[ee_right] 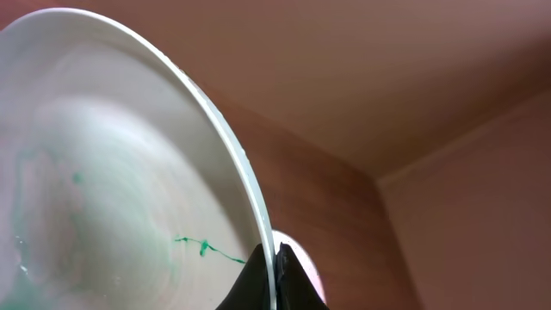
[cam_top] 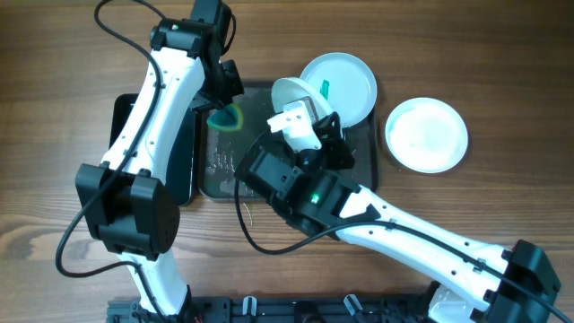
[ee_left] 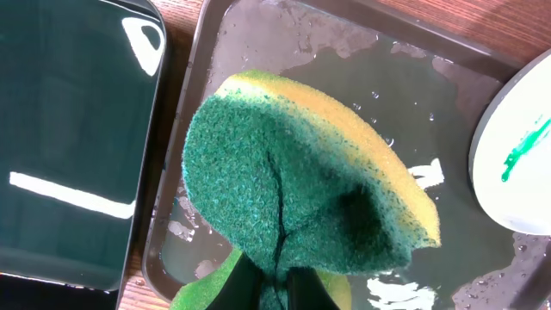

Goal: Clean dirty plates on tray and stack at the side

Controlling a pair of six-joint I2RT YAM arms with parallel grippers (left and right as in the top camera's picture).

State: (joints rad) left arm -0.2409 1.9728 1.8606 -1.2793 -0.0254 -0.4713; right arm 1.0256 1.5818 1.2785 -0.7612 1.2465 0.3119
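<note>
My right gripper (cam_top: 298, 115) is shut on the rim of a white plate (cam_top: 289, 92) and holds it tilted on edge above the dark grey-green tray (cam_top: 220, 169). In the right wrist view the fingers (ee_right: 275, 277) pinch the rim, and the plate's face (ee_right: 112, 189) shows faint teal smears. My left gripper (cam_top: 222, 100) is shut on the green-yellow sponge (cam_top: 229, 117), just left of that plate, over the wet tray (ee_left: 344, 69). The sponge (ee_left: 293, 189) fills the left wrist view above the fingers (ee_left: 269, 288). A second white plate (cam_top: 345, 85) with a teal streak lies at the tray's back right. A white plate (cam_top: 426, 135) lies on the table to the right.
A glossy black tray (cam_top: 182, 148) lies against the big tray's left side, partly under my left arm; it also shows in the left wrist view (ee_left: 69, 129). The streaked plate's edge (ee_left: 516, 164) shows there at the right. Water pools on the big tray.
</note>
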